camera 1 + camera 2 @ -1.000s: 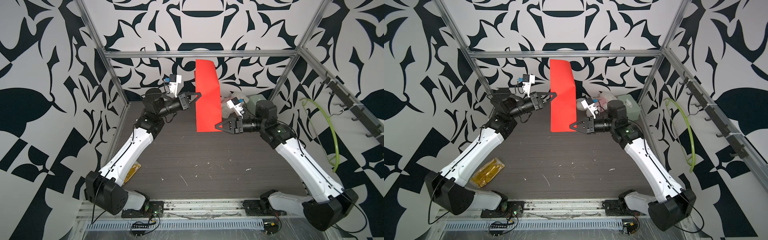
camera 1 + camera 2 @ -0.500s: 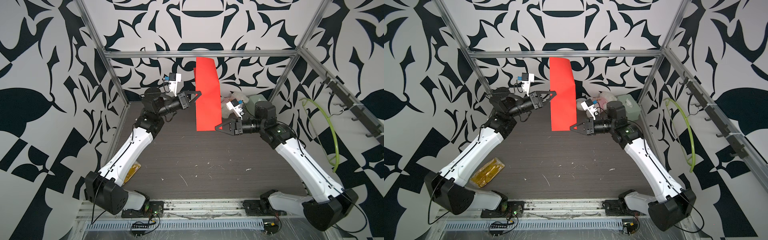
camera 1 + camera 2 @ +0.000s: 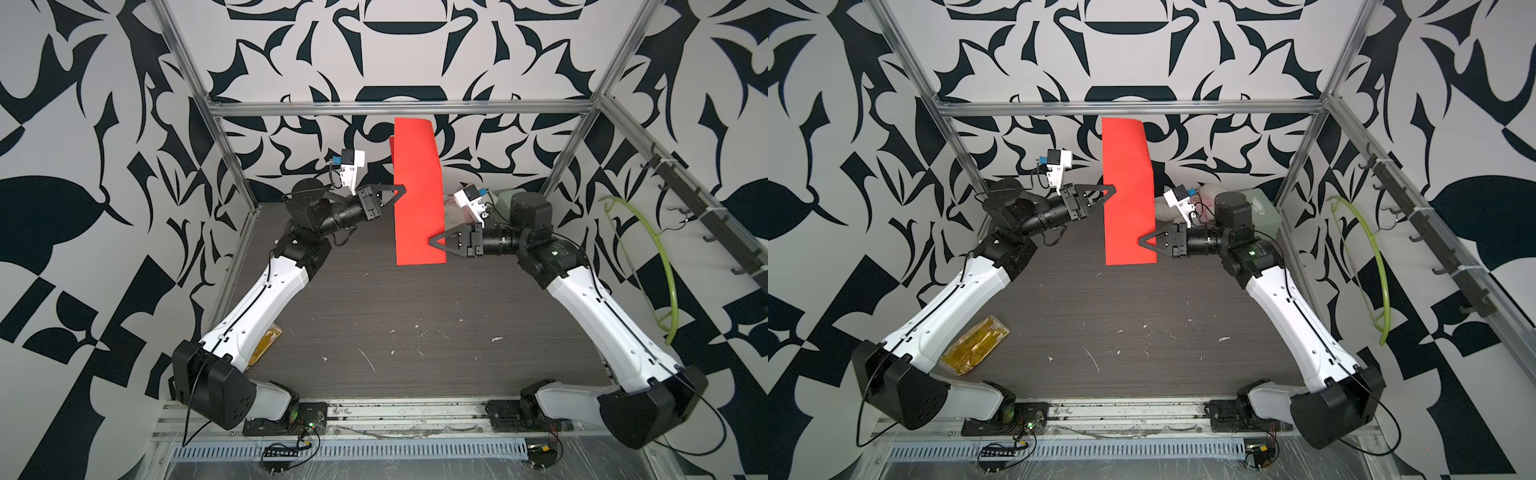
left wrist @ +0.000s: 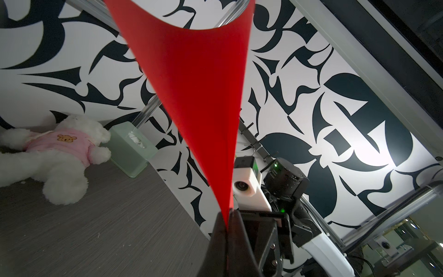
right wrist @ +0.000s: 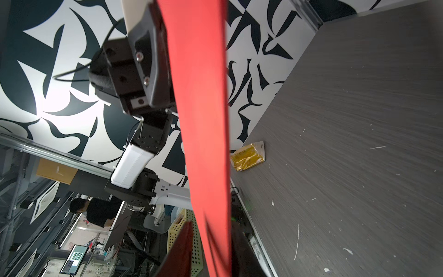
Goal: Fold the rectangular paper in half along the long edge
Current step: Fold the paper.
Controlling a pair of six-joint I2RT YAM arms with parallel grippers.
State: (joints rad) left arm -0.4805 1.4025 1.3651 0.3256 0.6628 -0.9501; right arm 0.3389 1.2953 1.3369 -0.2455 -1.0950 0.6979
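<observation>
The rectangular paper [image 3: 417, 199] [image 3: 1127, 199] is a plain red sheet that hangs upright in the air above the back of the table. It is bent over on itself. In the left wrist view its two layers [image 4: 199, 96] run together into my left gripper [image 4: 226, 215] [image 3: 402, 190], which is shut on its left edge. My right gripper [image 3: 432, 241] [image 3: 1142, 242] sits at the lower right edge. In the right wrist view the paper [image 5: 203, 120] passes between the parted jaws of that gripper [image 5: 212, 239], with a gap on one side, so it is open.
A white plush bear [image 4: 60, 148] and a pale green box [image 4: 130, 148] [image 3: 1260, 208] lie at the back right corner behind the right arm. A yellow packet [image 3: 976, 345] [image 5: 248, 156] lies by the left arm's base. A green hoop [image 3: 660, 266] hangs on the right wall.
My right gripper, shut on the paper's lower right edge before, has parted its jaws. The left gripper keeps its hold, and the paper hangs almost where it was.
</observation>
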